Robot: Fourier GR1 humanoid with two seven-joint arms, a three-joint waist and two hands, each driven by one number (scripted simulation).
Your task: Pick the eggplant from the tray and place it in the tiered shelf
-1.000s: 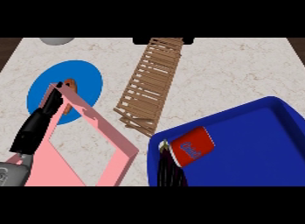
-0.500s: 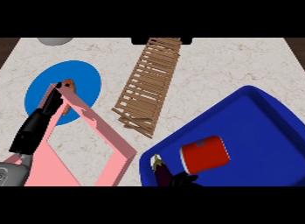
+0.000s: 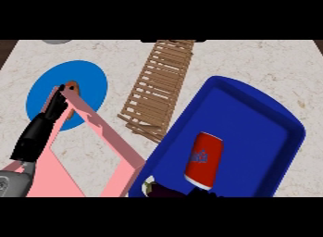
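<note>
**Eggplant still in the tray, shelf not yet reached**

At the left of the frame, the left hand [image 3: 37,134] is seen stretched along a pink frame-like object [image 3: 109,143], its fingers [image 3: 56,102] held straight and extended toward a blue plate [image 3: 54,88] in the upper left; nothing is gripped by it. The plate and the pink object are carried by the marbled bench [image 3: 259,65].

In the upper middle, the wooden tiered shelf [image 3: 157,88] is shown as a slatted rack running from the top edge down toward the centre. Nothing is seen resting on it.

To the right, the blue tray [image 3: 266,125] fills the lower right of the frame. A red can [image 3: 205,159] lies inside it, and the eggplant [image 3: 160,189] is found at the tray's lower left corner, at the bottom edge of the picture, just beside the can's lower end.

Dark shapes, taken to be the right hand [image 3: 203,194], are glimpsed at the bottom edge next to the eggplant; whether its fingers are open or closed cannot be told, nor whether the eggplant is touched.

The task is judged to be at an early stage: the eggplant has not been lifted from the tray. The grasp, the carry up and to the left, and the placing in the shelf are all left to be done.
</note>
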